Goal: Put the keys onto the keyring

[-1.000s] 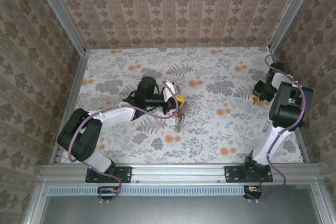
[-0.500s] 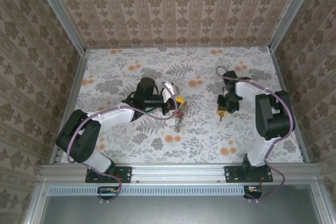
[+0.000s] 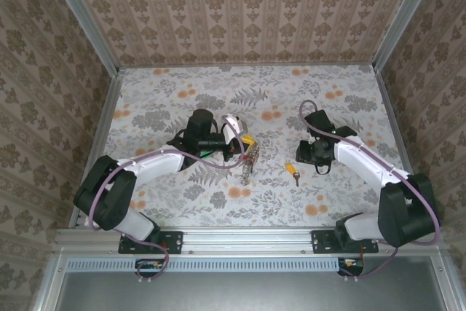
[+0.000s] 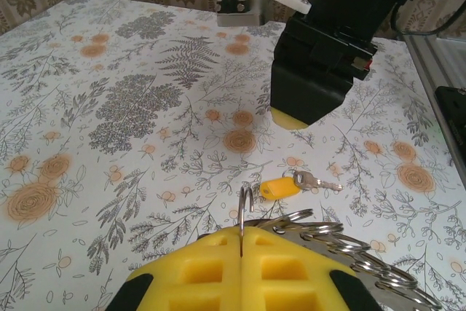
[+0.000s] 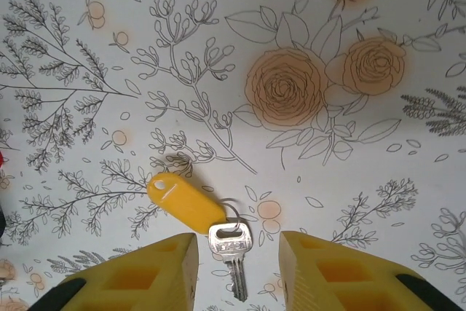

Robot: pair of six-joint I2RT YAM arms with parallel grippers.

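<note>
A silver key [image 5: 232,247] on a small ring with a yellow plastic tag [image 5: 181,200] lies flat on the flowered table. My right gripper [image 5: 238,271] is open just above it, one yellow pad on either side and neither touching. From above, the tagged key [image 3: 292,171] rests just left of the right gripper [image 3: 299,159]. My left gripper [image 4: 241,244] is shut on the keyring [image 4: 246,205], a thin metal loop standing edge-on out of the pads. Several split rings [image 4: 342,242] hang off its right side. Seen from above, the left gripper [image 3: 246,145] holds this bunch [image 3: 250,163] mid-table.
The table [image 3: 328,202] is a white cloth printed with grey ferns and orange flowers, walled by patterned panels and aluminium rails [image 3: 98,132]. In the left wrist view the right arm's black gripper body [image 4: 320,56] hangs beyond the yellow tag [image 4: 279,188].
The right arm swung from the far right edge to mid-table with the yellow-tagged key. The key now lies on the cloth and the jaws stand open. The left arm barely moved.
</note>
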